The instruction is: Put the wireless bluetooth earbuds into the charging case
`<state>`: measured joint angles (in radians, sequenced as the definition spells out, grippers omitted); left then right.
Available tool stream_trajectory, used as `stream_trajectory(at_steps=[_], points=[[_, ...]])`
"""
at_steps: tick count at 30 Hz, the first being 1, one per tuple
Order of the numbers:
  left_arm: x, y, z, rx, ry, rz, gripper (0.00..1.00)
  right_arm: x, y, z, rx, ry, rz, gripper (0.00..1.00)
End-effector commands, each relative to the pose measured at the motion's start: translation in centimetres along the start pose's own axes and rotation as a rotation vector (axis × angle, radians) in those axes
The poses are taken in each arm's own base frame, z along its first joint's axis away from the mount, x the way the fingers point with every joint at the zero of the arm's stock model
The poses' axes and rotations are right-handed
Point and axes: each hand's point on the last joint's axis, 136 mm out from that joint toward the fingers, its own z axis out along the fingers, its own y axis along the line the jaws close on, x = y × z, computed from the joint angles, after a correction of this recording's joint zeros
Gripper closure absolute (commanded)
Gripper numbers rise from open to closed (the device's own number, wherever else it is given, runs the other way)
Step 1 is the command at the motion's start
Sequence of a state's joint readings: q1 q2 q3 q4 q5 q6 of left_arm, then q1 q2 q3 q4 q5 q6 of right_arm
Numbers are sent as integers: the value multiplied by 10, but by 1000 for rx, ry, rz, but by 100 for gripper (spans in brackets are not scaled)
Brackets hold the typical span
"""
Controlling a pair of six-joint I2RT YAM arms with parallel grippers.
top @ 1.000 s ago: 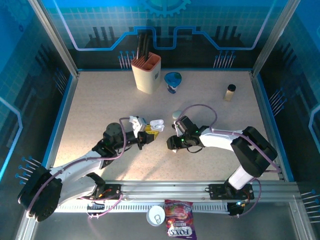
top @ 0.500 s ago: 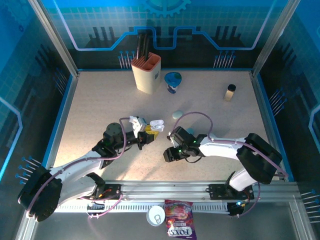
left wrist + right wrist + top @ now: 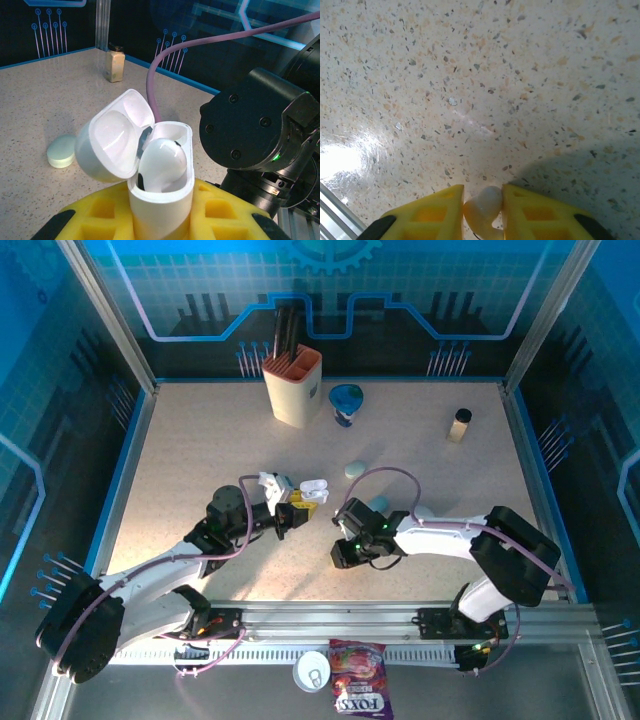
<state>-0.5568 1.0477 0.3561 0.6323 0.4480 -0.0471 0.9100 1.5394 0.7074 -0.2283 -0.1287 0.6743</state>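
Right gripper pinches a white earbud between its yellow pads, above the table. Left gripper clamps the open case; second bud seated inside.

R hand w/ earbud pulled back toward near side, slightly left.

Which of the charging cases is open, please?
The white case gripped by the left claw: its lid is flipped back, with one earbud seated inside. The pale green case lying on the table is shut.
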Motion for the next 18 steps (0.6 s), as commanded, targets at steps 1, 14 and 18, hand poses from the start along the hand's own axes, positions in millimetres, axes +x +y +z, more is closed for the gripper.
stream_trajectory(at_steps=[1, 14, 18], points=[[-2, -2, 0, 3, -6, 6, 90, 3, -8, 4, 60, 15, 6, 77], [2, 1, 3, -5, 1, 15, 89, -31, -63, -34, 291, -237, 69, 78], [4, 2, 4, -5, 4, 14, 89, -30, -89, -40, 426, -263, 27, 78]])
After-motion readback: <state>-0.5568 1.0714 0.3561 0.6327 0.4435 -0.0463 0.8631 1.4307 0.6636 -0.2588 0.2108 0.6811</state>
